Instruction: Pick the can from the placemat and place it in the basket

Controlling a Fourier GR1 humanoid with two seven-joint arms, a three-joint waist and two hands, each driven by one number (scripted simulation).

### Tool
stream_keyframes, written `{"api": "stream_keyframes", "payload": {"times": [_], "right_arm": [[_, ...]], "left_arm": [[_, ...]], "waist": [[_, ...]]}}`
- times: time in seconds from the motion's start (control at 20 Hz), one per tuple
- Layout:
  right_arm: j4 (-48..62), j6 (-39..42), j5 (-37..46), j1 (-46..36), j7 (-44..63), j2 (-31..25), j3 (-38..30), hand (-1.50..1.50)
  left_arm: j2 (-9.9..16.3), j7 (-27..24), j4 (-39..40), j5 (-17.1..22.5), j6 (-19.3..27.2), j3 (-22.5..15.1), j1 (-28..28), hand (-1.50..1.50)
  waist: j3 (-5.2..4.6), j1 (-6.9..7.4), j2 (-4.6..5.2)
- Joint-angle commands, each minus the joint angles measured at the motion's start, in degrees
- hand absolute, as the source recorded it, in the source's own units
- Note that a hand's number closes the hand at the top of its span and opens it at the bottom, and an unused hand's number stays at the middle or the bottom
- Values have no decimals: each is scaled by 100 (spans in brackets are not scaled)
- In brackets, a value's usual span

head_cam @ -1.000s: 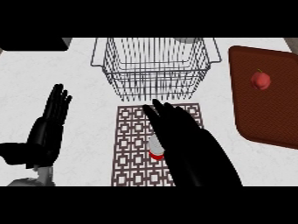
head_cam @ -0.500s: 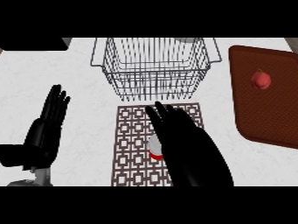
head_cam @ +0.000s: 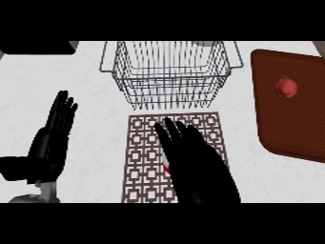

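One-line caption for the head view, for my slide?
Right hand covers the can on the placemat; left hand rests open; wire basket waits beyond.

No readable text, label, brand, number or sign anywhere. Only a sliver of red and white showing of the can (head_cam: 167, 167), mostly hidden under the right robot hand (head_cam: 197, 162), with no lettering to make out. Only a repeating geometric pattern of squares on the placemat (head_cam: 142, 157), no characters. Bare wire on the basket (head_cam: 168, 71), without tag or plate. Plain brown on the tray (head_cam: 299, 124), plain red on the fruit (head_cam: 286, 86) lying on it. Pale marbling on the tabletop (head_cam: 94, 109), no markings. Nothing printed on the left robot hand (head_cam: 49, 143).
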Motion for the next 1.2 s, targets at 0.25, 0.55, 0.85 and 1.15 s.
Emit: {"api": "stream_keyframes", "payload": {"times": [0.25,0.55,0.85,1.15], "right_arm": [[275,-73,593,53,469,93,-2,-150],[873,-805,1133,583,-163,94,425,-150],[1572,-1236,987,280,-364,94,273,-150],[979,-548,866,751,-339,-54,48,-150]], "left_arm": [[278,364,-587,114,-283,217,348,0],[-99,121,-65,-88,-203,153,16,0],[-114,-254,240,-73,-414,355,74,0],[-82,175,-91,-121,-441,376,-3,0]], "waist": [[3,23,-3],[4,5,7],[3,18,14],[4,-14,6]]}}
